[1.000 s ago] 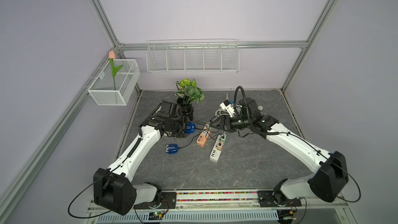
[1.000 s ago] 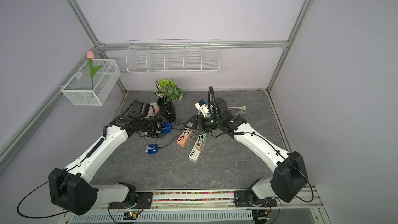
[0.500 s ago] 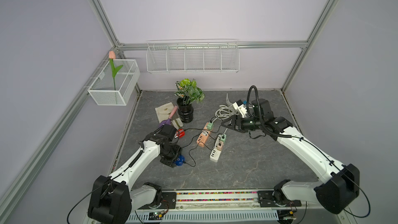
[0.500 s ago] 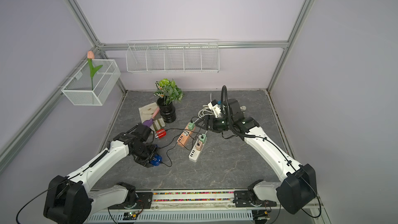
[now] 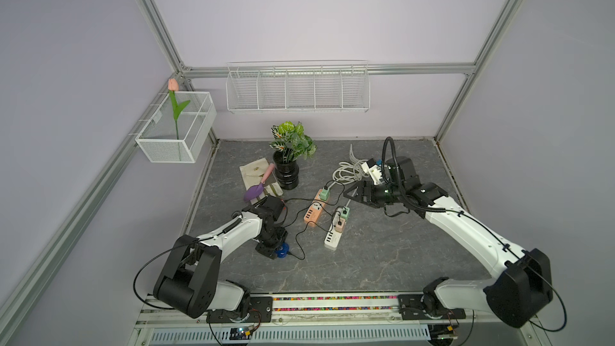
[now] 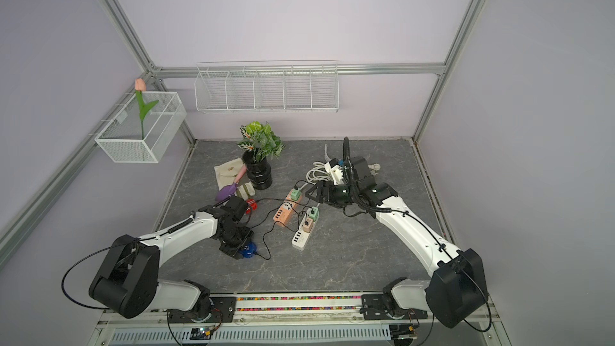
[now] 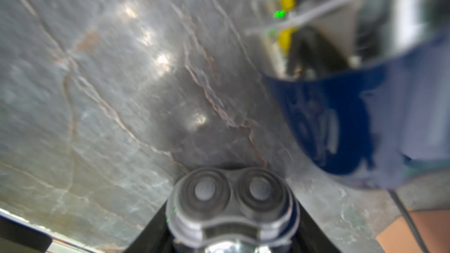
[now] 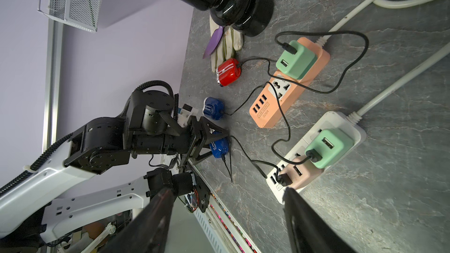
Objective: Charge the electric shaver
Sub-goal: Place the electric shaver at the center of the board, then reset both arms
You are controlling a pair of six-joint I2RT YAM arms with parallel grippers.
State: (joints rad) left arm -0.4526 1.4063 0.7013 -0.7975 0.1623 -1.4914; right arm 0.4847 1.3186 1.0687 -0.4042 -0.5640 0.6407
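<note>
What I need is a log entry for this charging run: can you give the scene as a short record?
Left gripper: shut on blue electric shaver, cable attached
Right gripper: open, empty, near orange power strip and white power strip
Other shavers: second blue shaver, red shaver, both cabled, lying on table

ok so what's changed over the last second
The left pincer, shut on a blue shaver, pulled back from beside the plant pot to the front of the table. The right pincer, open and empty, drew back off the power strips. Strips, chargers and pot stayed put.
</note>
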